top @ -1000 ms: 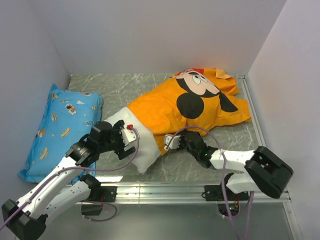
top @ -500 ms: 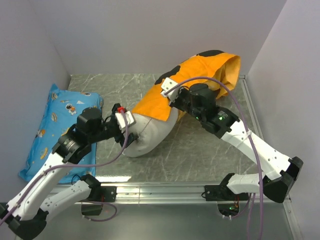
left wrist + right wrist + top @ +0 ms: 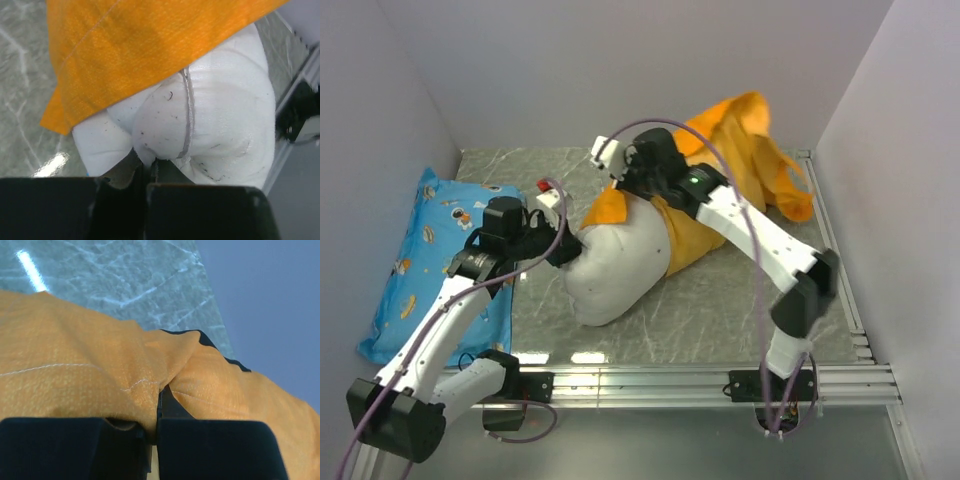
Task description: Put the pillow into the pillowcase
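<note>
Your left tool is clenched on a pinch of the white pillow, which bulges just ahead of it on the grey, marbled counter. Your right tool, above the pillow's far end, grips the orange pillowcase by its edge, and the cloth drapes over that end. Left of your left tool lies a blue cartoon-print cushion. Pale walls enclose three sides.
</note>
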`<state>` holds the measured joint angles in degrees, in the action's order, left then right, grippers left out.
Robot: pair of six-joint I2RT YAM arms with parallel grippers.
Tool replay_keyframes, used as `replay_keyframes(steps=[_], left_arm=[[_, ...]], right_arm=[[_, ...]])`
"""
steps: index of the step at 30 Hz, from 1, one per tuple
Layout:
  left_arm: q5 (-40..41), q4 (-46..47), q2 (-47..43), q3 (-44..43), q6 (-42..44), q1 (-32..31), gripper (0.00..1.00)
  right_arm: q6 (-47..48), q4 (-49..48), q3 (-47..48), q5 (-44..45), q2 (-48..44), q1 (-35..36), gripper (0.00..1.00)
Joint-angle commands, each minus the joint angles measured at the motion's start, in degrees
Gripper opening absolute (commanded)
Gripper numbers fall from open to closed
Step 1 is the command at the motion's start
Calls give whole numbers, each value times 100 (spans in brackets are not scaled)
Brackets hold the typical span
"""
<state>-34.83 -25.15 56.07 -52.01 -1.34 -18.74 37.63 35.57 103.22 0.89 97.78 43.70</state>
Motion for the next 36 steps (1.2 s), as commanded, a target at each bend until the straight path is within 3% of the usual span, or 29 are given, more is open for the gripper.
replay_keyframes(steps=[1,2,3,4,5,7,8,10,12,14,16,18,23,25,27,31,36], left_arm=[[-666,729,201,296,-1104,589,0],[-587,696,481,236,-1070,869,0],[-534,669,623,183,-983,985,0],[-455,634,772,95,-895,1091,0],[-394,642,895,60,-720,1344,0],[-384,512,1256,-202,-239,1522,7],[-349,354,1387,-352,-35,1557,10],[-323,116,1608,-642,464,1584,26],[-270,-77,1687,-793,678,1672,43],[-244,-183,1661,-960,933,1733,51],[-261,-288,1574,-1013,1161,1734,60],[-191,-280,1486,-978,1180,1742,67],[-103,-456,1371,-890,1286,1734,69],[-86,-491,1301,-899,1294,1734,70],[28,-570,1222,-960,1277,1742,71],[11,-720,1151,-952,1321,1751,73],[29,-658,1177,-864,1268,1751,73]], right_arm=[[-114,-1386,996,-731,1089,-54,0],[-324,-1378,1529,-617,1347,-151,0],[-448,-1291,1830,-564,1602,-195,11],[-702,-1159,2181,-511,2048,-230,39],[-869,-853,2924,-441,2226,-265,55],[-1194,-492,3597,-300,2430,-336,70],[-1318,-359,3783,-308,2335,-380,71],[-1747,-419,3392,-509,1679,-572,72],[-1978,-777,2163,-712,1123,-722,71],[-2049,-981,1180,-835,612,-889,64],[-2153,-912,1051,-984,706,-1021,61],[-2303,-353,1628,-1414,1040,-1100,61],[-2322,572,3236,-1583,2516,-1110,61],[-2164,854,3389,-1530,2842,-1101,58],[-2093,873,3153,-1547,2809,-1109,57],[-2032,250,1697,-1618,1976,-1092,59],[-1847,169,1420,-1399,1631,-1039,58]])
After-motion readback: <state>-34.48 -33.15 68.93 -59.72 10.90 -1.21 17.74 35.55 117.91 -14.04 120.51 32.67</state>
